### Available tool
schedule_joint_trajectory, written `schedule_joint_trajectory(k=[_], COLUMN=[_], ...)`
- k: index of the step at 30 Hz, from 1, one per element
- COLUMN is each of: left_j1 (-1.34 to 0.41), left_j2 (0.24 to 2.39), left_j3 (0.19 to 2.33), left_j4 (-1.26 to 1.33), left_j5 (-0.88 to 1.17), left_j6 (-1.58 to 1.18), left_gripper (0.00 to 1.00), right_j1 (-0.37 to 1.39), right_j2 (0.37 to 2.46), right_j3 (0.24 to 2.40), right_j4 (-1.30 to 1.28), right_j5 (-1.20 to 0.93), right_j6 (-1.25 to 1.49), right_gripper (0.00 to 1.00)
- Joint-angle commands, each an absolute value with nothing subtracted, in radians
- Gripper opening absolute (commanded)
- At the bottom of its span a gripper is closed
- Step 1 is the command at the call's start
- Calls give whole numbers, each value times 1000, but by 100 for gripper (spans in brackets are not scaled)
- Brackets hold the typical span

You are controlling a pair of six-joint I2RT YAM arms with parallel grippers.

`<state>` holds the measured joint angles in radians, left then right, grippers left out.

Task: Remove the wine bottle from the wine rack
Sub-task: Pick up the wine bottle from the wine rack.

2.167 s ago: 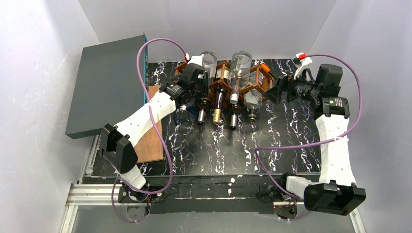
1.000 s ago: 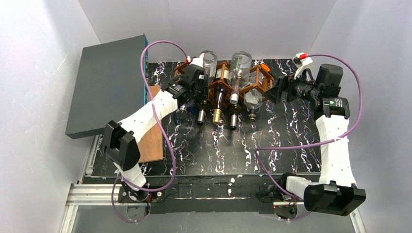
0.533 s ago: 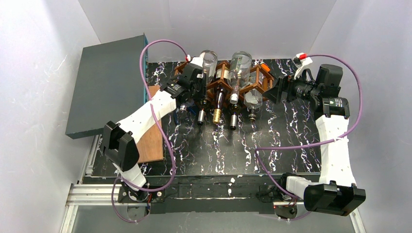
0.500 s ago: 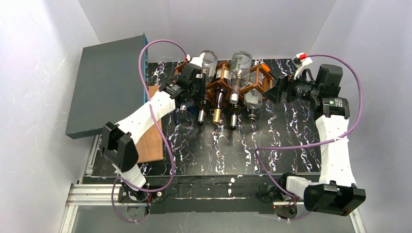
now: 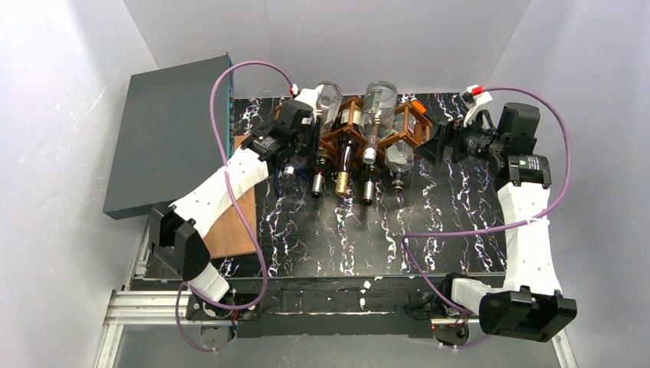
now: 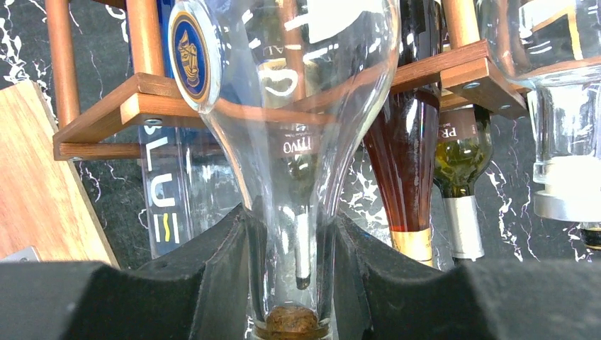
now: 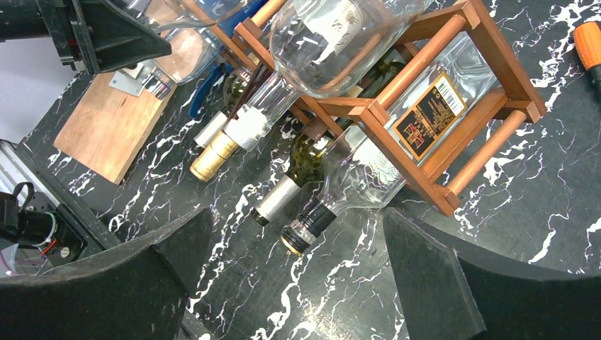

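Against marbled table (image 6: pixel 512 212), left gripper (image 6: pixel 289 234) clamps wine bottle (image 6: pixel 290 106), neck half-hidden; right gripper (image 7: pixel 295 219) gapes.

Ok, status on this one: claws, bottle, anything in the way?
Left claw shut on neck of clear bottle. It lies in wine rack, not yet out. Right claw open, holding nothing. Dark bottle close alongside.
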<state>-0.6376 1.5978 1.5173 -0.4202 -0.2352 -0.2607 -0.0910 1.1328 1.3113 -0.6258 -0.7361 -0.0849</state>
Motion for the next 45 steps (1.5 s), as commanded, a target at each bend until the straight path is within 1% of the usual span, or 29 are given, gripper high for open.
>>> schedule_joint_trajectory(k=[1,6,10,17,26,30,32,34,36,38,45], left_j1=[-634,-634,-635,-634,-635,-635,-635,-635,-635,-635,-607], left_j2=[1473,1450,1421,1383,1447,1468,1467,1462,1458,1460,1496], left_j3=[1525,1495,1460,1436,1495,1492,1482,1476,1473,1471,1489], left_j4=[-330,-334,-342,-359,-464,-469,-463,-462,-466,-475,-518], left_j5=[-246,-203,-172,-150,-133,-121,-120,-122,-122,-119,-44], left_j6=[-227,-202,-194,-231,-302,-337,-349,-364,-377,-388,-446], left_gripper=[0,0,0,0,0,0,6,16,22,24,26], right_j1=[-90,-89,-74,12,96,178,230,265,289,303,323], right_j2=[1113,1124,1152,1231,1283,1317,1337,1360,1380,1395,1402], right_j3=[1300,1308,1353,1463,1562,1605,1619,1635,1649,1655,1622], right_j4=[-597,-621,-700,-795,-803,-821,-824,-829,-831,-827,-796], right_j5=[-742,-781,-841,-791,-774,-754,-718,-692,-671,-663,-676], right_j6=[-89,-130,-248,-370,-387,-409,-421,-433,-442,-443,-418], right_gripper=[100,100,100,100,100,100,100,100,100,100,100])
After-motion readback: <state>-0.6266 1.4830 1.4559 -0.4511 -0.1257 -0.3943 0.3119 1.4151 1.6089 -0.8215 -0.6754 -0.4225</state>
